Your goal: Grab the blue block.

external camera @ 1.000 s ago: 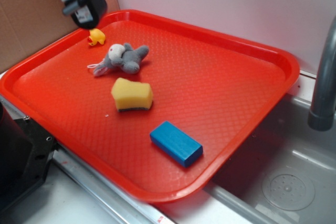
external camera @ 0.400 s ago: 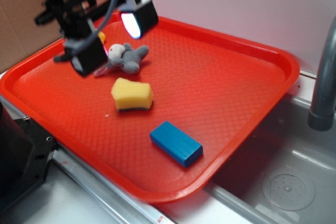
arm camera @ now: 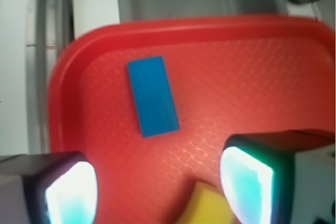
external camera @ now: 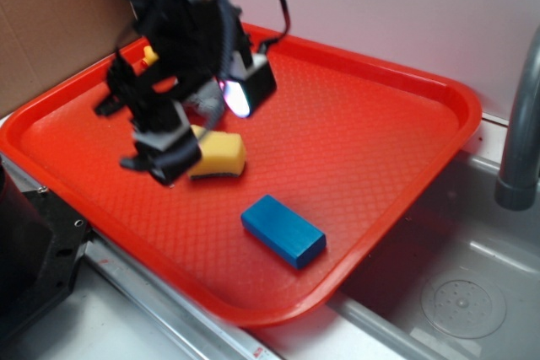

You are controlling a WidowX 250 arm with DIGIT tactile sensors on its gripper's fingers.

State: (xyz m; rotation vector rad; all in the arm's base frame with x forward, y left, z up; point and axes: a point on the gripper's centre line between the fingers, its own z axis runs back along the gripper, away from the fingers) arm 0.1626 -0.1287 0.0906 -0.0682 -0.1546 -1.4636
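Exterior view, left to right. Cardboard panel behind the upper-left corner; dark fixture at lower left, just outside the tray's near rim. Red tray filling most of the frame, raised lip all round, textured floor. Small yellow toy near the far-left rim, mostly hidden by the arm. Gripper blurred, hanging above the left half of the tray, jaws spread apart, nothing between them; one finger low in front of the yellow sponge, the other finger higher and further back, pad glowing. Sponge partly covered on its left side. Blue block lying flat in the near part of the tray, long axis diagonal, apart from the sponge, near the front rim but not touching it. Bare tray floor on all sides of the block; right half of the tray unoccupied. Steel sink and grey faucet column beyond the right rim.

Wrist view. Blue block upper left of centre, between the spread fingers and ahead of them; rounded tray corner just beyond it. Sponge edge at bottom centre.
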